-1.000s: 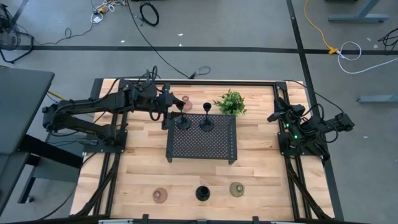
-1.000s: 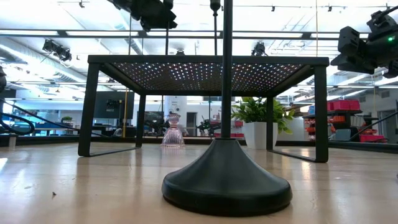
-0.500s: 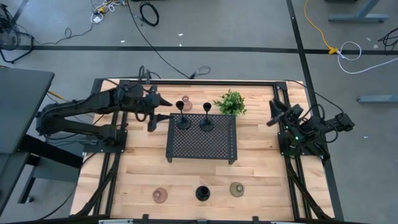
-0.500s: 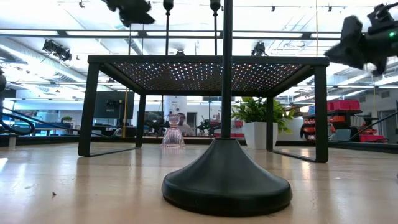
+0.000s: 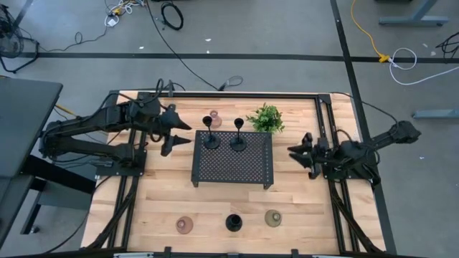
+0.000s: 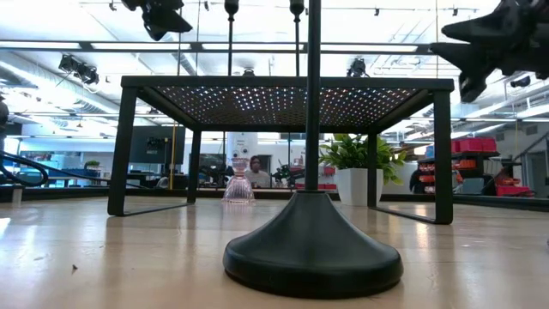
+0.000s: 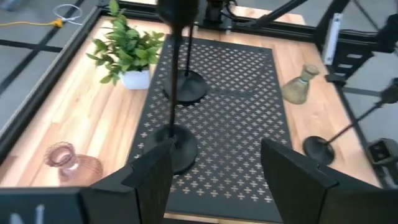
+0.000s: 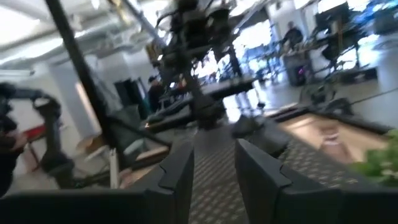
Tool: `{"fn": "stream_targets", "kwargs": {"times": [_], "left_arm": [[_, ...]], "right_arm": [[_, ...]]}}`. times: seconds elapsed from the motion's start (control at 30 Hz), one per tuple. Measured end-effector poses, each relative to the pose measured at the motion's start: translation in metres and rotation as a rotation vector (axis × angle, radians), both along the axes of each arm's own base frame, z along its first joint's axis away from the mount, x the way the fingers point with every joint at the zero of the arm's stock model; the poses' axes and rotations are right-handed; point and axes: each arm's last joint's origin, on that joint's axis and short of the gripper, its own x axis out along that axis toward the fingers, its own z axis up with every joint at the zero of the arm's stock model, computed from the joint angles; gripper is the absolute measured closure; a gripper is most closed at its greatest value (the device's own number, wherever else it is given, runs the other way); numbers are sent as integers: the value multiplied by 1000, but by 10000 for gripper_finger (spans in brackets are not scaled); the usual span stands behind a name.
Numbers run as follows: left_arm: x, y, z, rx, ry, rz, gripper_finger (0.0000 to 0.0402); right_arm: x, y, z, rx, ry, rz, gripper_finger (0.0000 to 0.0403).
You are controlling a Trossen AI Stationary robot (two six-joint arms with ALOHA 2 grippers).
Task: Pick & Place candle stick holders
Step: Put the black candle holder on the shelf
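Observation:
Two slim black stemmed holders (image 5: 211, 138) (image 5: 238, 140) stand on their round bases at the far edge of the black perforated tray (image 5: 233, 168). A pinkish holder (image 5: 215, 115) stands on the table behind the tray. Near the front edge stand a pinkish holder (image 5: 185, 225), a black stemmed one (image 5: 234, 223) and an olive one (image 5: 273, 218). My left gripper (image 5: 179, 136) is open and empty just left of the tray; its fingers frame the nearer black holder (image 7: 176, 146) from a distance. My right gripper (image 5: 297, 154) is open and empty, right of the tray and pointing at it.
A small leafy plant in a white pot (image 5: 265, 118) stands at the tray's far right corner. The tray stands on legs above the table (image 6: 283, 86). Bare wood lies between the tray and the front row of holders. A person shows in the room beyond (image 6: 257, 167).
My left gripper has drawn back from the left black holder on the tray toward the table's left edge; the holder stays upright on the tray. My right arm has swung from the table's right edge toward the tray and now points at it.

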Motion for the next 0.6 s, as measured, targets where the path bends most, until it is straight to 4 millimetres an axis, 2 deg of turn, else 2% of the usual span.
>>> {"fn": "stream_targets", "kwargs": {"times": [0.27, 0.43, 0.6], "left_arm": [[0, 2, 0, 51, 8, 51, 163], [0, 2, 0, 50, 10, 51, 163], [0, 2, 0, 51, 11, 51, 163]], "right_arm": [[36, 30, 31, -43, 128, 141, 298], [63, 55, 34, -77, 242, 273, 298], [87, 85, 44, -74, 280, 380, 298]]}}
